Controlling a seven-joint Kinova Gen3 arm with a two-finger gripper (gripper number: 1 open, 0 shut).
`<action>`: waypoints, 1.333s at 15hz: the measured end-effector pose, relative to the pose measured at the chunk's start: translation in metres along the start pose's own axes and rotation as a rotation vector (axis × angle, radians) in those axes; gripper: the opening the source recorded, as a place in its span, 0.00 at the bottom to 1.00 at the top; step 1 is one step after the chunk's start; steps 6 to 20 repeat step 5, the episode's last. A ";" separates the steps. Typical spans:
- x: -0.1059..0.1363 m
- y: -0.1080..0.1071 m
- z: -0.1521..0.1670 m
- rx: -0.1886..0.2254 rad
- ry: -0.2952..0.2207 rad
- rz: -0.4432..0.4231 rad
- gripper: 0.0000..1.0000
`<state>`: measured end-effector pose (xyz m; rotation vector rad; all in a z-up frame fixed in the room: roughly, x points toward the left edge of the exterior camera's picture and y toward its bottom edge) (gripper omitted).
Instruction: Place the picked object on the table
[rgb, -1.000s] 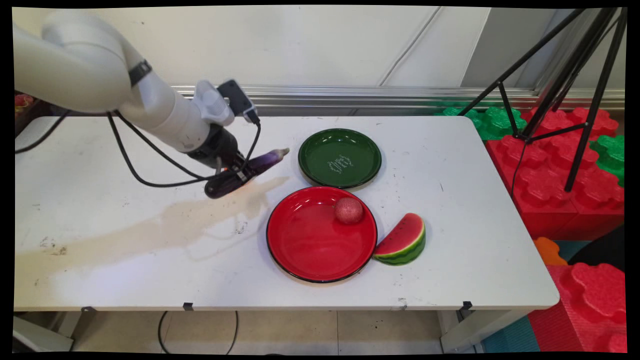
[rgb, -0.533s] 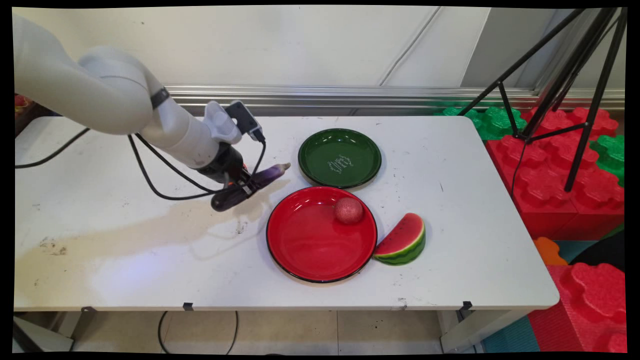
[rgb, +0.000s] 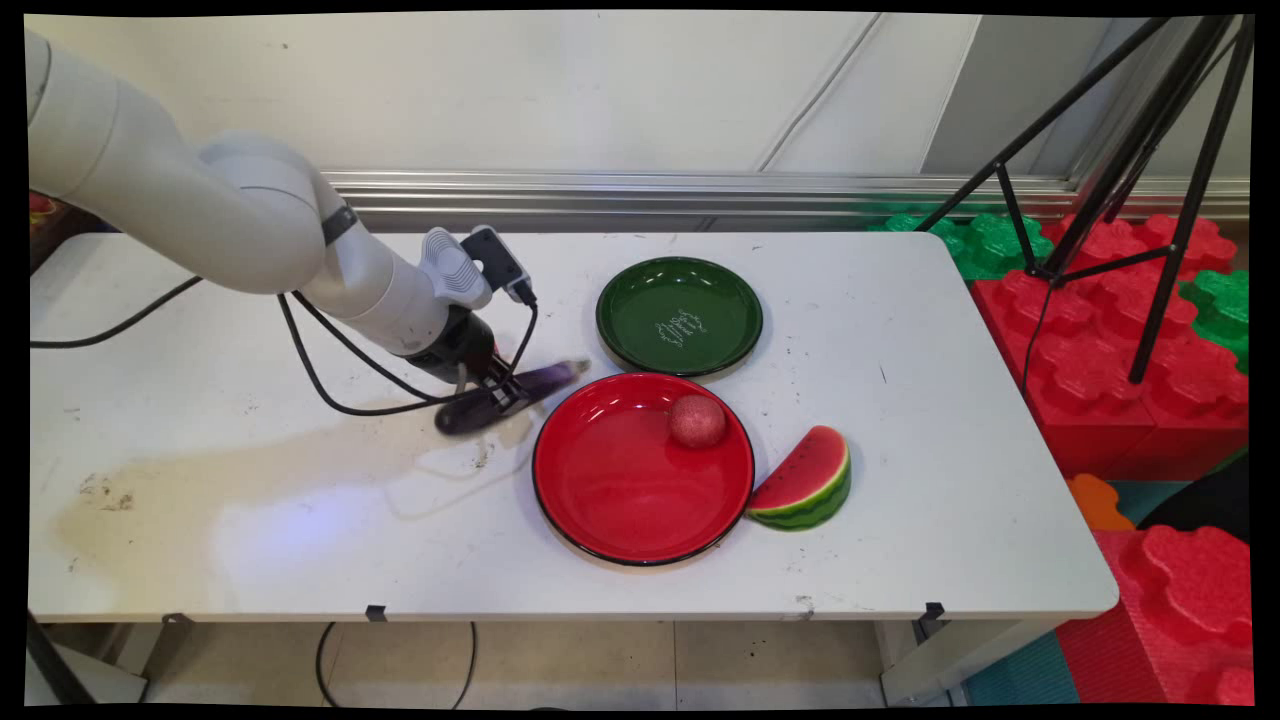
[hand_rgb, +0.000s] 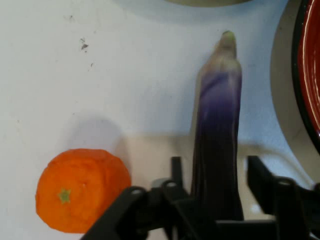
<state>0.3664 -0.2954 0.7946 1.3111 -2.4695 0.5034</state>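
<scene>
My gripper (rgb: 497, 392) is opening around a purple eggplant (rgb: 530, 385), low over the white table just left of the red plate (rgb: 610, 490). The eggplant's pale stem end points toward the gap between the two plates. In the hand view the eggplant (hand_rgb: 217, 140) runs up between the two fingers (hand_rgb: 260, 172), and the red plate's rim (hand_rgb: 306, 75) shows at the right edge. An orange (hand_rgb: 82, 190) lies on the table just left of the gripper; in the main view the arm hides it.
A small red round fruit (rgb: 697, 420) sits in the red plate near its far rim. A green plate (rgb: 640, 310) stands behind the red plate. A watermelon slice (rgb: 805, 480) rests against the red plate's right side. A tripod and foam blocks stand right of the table.
The gripper has lowered the eggplant toward the table and opened.
</scene>
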 end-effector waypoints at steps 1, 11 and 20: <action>-0.001 0.000 0.001 -0.002 0.001 -0.001 1.00; -0.005 -0.002 -0.001 0.000 0.013 0.005 1.00; -0.005 -0.002 -0.001 0.000 0.013 0.005 1.00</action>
